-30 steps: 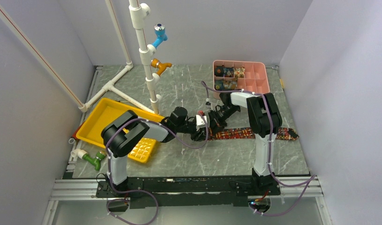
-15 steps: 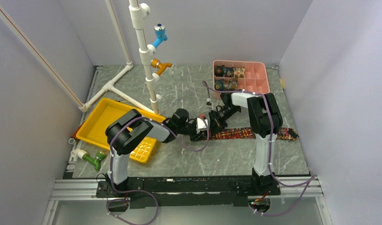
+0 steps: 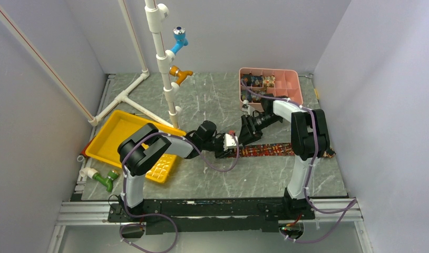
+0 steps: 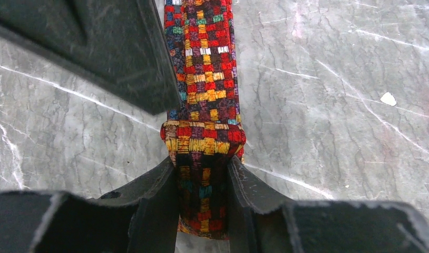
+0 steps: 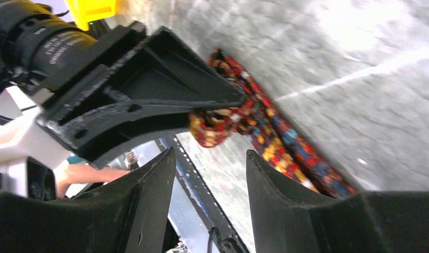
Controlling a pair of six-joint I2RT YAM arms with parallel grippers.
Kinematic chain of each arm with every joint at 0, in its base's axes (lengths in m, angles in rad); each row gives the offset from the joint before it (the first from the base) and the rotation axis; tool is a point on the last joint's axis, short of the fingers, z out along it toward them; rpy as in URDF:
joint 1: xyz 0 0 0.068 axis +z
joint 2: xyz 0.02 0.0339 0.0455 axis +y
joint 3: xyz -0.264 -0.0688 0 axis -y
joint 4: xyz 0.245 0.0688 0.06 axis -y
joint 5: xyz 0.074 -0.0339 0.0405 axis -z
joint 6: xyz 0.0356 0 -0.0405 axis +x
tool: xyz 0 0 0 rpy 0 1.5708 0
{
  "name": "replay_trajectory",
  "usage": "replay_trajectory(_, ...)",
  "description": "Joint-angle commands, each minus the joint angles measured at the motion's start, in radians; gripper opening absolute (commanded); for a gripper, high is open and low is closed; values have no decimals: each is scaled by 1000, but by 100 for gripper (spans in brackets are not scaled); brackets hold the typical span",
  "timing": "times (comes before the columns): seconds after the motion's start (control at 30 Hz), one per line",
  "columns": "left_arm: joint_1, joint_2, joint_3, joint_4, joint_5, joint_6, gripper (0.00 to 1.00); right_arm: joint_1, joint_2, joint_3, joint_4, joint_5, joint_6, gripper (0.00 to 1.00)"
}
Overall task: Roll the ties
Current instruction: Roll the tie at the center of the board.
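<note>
— Where's the tie point(image 3: 267, 150)?
— Flat toward the tabletop's point(image 3: 212, 100) right edge. From above, its end is hidden.
— The left wrist view?
— Left gripper point(image 4: 204, 176) pinches the folded end; right gripper point(image 5: 210, 158) gapes empty.

Tie point(image 3: 275, 150) lies on table point(image 3: 212, 100), right of tray point(image 3: 111, 138).

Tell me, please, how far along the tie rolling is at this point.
Done: several small patterned fabric rolls sit in the pink plastic divided box. In hand: the left claw pinches the folded-over end of a red, dark and gold patterned fabric necktie; the right claw stands open near it. Left: most of that necktie lies flat on the grey marble table, unrolled.
</note>
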Motion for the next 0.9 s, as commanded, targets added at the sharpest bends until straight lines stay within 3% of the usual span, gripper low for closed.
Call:
replay_trajectory(0.0,-8,56,-33,-251,-129,41,37,57,-42,-19,27,-103,46,54)
replay_trajectory(0.2,-8,47,-35,-262,-123,42,38,107,-18,-46,83,-17,69,48)
replay_trajectory(0.33,-10,45,-30,-269,-119,44,38,107,-1,-51,89,77,68,36)
replay_trajectory(0.5,-9,41,-23,-276,-118,49,38,105,-3,-62,98,148,76,43)
replay_trajectory(0.53,-9,42,-24,-276,-116,50,38,105,-6,-67,105,148,82,37)
replay_trajectory(0.63,-9,41,-24,-277,-111,50,38,105,-5,-66,131,140,100,4)
replay_trajectory(0.67,-9,40,-26,-276,-106,52,40,104,-5,-66,139,141,104,0)
replay_trajectory(0.73,-8,33,-33,-269,-91,65,46,103,3,-64,141,140,102,0)
replay_trajectory(0.87,11,-3,-52,-206,-15,91,69,98,20,-79,137,170,86,0)
